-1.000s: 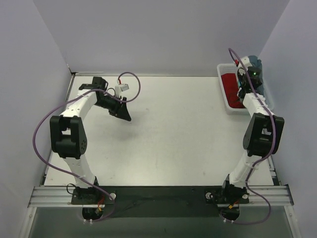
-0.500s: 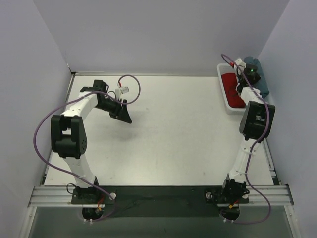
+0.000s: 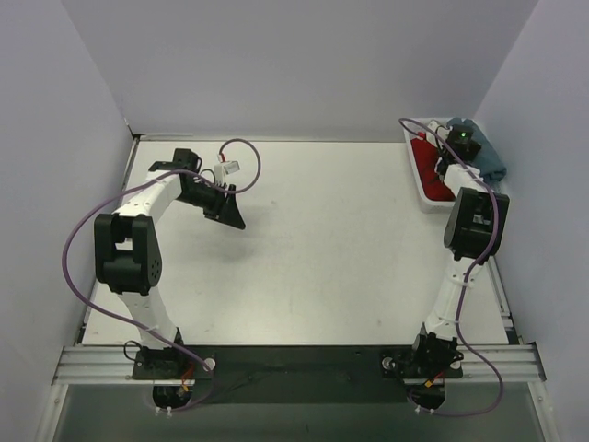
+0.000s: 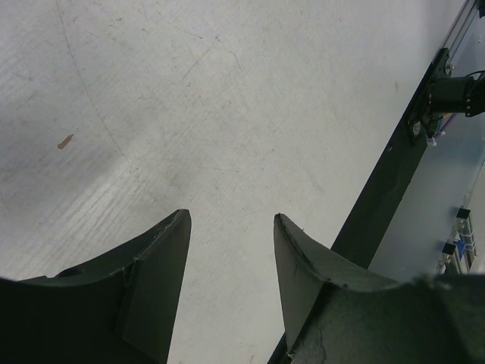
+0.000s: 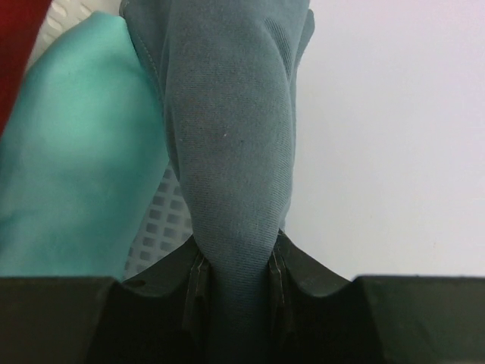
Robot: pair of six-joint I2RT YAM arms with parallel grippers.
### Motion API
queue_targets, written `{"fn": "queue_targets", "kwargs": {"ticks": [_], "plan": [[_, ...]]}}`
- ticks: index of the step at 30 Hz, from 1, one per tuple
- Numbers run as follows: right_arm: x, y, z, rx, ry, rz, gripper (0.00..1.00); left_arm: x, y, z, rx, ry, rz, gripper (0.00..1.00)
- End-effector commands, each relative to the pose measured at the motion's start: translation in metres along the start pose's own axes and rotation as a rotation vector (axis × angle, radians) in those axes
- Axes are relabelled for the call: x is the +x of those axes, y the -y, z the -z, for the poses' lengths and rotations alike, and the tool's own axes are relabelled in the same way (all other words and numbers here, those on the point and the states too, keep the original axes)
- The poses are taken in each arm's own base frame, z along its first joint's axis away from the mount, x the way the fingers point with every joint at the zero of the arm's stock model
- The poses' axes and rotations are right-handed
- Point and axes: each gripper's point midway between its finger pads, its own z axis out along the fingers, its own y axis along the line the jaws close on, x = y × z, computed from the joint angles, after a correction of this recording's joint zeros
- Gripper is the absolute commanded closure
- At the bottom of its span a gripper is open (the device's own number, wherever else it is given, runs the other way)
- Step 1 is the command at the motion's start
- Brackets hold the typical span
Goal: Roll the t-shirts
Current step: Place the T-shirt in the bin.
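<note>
My right gripper is shut on a bunched fold of the slate-blue t-shirt, which hangs taut between the jaws. In the top view the t-shirt drapes over the right side of the white basket at the table's far right corner, with my right gripper above it. My left gripper is open and empty over bare table at the far left; its fingers frame bare white tabletop.
The basket also holds a red cloth and a bright teal cloth. Grey walls enclose the table on the left, back and right. A black rail runs along the near edge.
My right arm has swung down over the basket, and the slate-blue t-shirt has shifted to the right with it. My left arm has barely moved.
</note>
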Motion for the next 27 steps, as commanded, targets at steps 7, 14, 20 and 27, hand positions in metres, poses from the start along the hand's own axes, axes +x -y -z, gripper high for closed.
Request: {"fn": "queue_targets", "kwargs": {"ticks": [7, 14, 20, 27], "plan": [[0.007, 0.008, -0.005, 0.068, -0.121, 0.075, 1.0, -0.012, 0.01, 0.001, 0.041, 0.041, -0.031, 0.42], [-0.003, -0.018, -0.002, -0.027, -0.17, 0.032, 1.0, -0.011, 0.013, 0.003, 0.039, 0.044, -0.034, 0.42], [-0.004, -0.041, 0.009, -0.136, -0.225, -0.038, 0.97, -0.016, 0.016, 0.009, 0.03, 0.046, -0.054, 0.42], [-0.006, -0.043, 0.032, -0.186, -0.237, -0.08, 0.64, -0.012, 0.022, 0.021, 0.012, 0.018, -0.088, 0.42]]}}
